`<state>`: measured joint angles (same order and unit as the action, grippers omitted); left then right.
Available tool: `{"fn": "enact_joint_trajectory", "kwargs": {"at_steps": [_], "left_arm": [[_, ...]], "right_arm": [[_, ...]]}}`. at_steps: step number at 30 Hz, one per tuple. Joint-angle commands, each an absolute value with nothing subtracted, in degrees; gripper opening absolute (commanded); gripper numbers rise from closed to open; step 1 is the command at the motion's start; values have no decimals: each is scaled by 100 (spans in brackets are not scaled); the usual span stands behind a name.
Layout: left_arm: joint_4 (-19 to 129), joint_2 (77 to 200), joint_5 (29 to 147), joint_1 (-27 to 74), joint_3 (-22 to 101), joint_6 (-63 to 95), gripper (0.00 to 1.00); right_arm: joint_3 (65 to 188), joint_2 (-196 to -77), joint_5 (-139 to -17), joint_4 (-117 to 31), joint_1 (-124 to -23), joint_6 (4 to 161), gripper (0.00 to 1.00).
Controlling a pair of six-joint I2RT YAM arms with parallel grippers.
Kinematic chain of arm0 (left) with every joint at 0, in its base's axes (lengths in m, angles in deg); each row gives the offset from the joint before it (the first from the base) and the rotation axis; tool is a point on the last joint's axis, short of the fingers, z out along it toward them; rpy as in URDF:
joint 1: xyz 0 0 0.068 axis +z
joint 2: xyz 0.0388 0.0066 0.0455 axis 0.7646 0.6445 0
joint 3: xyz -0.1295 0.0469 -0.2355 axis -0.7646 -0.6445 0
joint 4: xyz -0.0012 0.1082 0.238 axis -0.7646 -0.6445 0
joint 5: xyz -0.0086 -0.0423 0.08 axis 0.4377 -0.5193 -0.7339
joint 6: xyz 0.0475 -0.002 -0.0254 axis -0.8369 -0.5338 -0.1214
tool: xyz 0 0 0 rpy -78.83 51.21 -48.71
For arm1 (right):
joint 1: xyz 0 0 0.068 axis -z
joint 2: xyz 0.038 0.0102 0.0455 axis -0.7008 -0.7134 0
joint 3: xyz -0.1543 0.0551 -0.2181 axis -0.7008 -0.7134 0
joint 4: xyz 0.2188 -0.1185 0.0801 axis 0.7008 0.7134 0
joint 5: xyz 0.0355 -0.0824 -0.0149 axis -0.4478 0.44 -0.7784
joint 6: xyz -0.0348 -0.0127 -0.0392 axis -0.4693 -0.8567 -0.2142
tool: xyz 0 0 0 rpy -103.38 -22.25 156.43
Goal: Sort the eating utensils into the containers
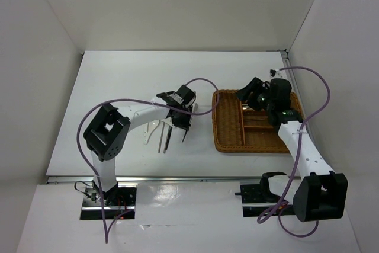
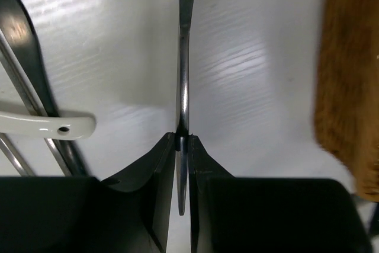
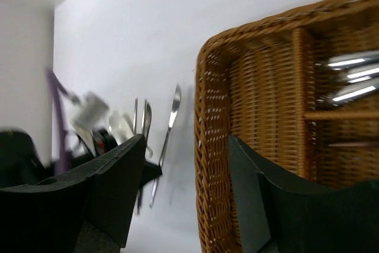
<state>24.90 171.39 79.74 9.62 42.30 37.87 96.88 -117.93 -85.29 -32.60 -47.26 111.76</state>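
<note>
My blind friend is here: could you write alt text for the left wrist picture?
The left tool pinches a thin silver utensil, seen edge-on over the white table. A white spoon handle and other metal cutlery lie at left; the wicker tray shows at right.

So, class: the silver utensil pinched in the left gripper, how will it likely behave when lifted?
Probably stiff: the silver utensil runs straight from the left gripper. Likely slippery, being polished and reflective. Held edge-on near one end, it may pivot.
</note>
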Motion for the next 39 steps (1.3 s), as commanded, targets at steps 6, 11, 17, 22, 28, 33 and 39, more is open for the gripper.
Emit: {"fn": "enact_joint_trajectory", "kwargs": {"at_steps": [6, 11, 17, 22, 28, 33, 39], "left_arm": [[3108, 16089, 8506, 1190, 4833, 4387, 17], [3513, 15921, 8927, 1190, 4544, 4467, 17], [3768, 15640, 9122, 1190, 4245, 4467, 17], [3830, 15534, 9262, 1138, 4244, 4467, 17], [3953, 15473, 9376, 1085, 4244, 4353, 18], [3953, 15473, 9561, 1033, 4244, 4353, 18], [4006, 15525, 9623, 1032, 4244, 4248, 18]], "right_arm": [[9622, -12040, -9580, -4189, -5625, 10463, 68], [9622, -12207, -9089, -4549, -6268, 10683, 75], [9990, -12795, -8702, -4734, -6593, 10737, 79], [10104, -13165, -8438, -4857, -6778, 10798, 79], [10237, -13508, -8209, -4857, -6831, 10851, 79], [10237, -13508, -8156, -5120, -6883, 10904, 79], [10456, -13833, -8085, -5051, -6884, 11097, 58]]}}
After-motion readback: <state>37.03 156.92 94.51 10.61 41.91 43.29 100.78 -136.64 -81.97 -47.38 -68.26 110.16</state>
